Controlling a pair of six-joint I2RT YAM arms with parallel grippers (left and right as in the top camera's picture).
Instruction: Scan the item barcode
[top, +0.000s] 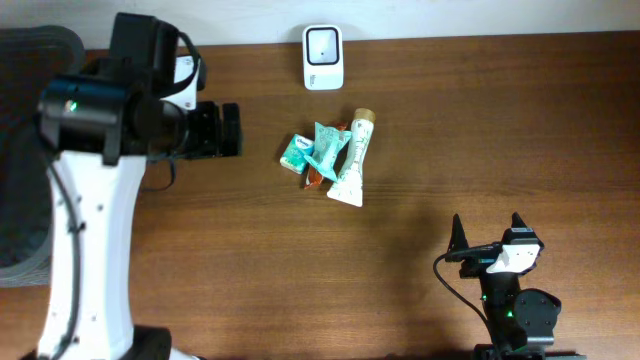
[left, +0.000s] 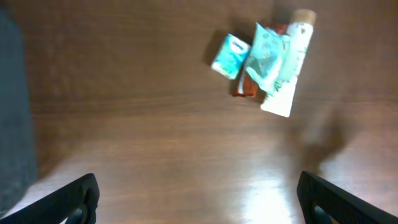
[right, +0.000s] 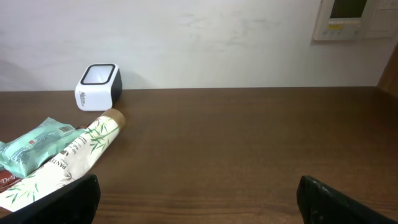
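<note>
A small pile of items lies mid-table: a white tube with a tan cap (top: 352, 160) (left: 287, 68) (right: 68, 162), a teal pouch (top: 325, 148) (left: 266, 59) (right: 34, 146), a small teal box (top: 297, 152) (left: 228, 56) and a red-brown bar (top: 315, 180) (left: 249, 87) under them. A barcode shows on the teal pouch. The white scanner (top: 322, 57) (right: 97, 86) stands at the far edge behind the pile. My left gripper (top: 235, 130) (left: 199, 205) hangs open left of the pile, holding nothing. My right gripper (top: 487, 230) (right: 199, 199) is open near the front right, also holding nothing.
A grey bin (top: 20, 150) stands at the table's left side. A white wall with a control panel (right: 348, 18) rises behind the table's far edge. Bare wooden tabletop (top: 520, 120) stretches right of the pile.
</note>
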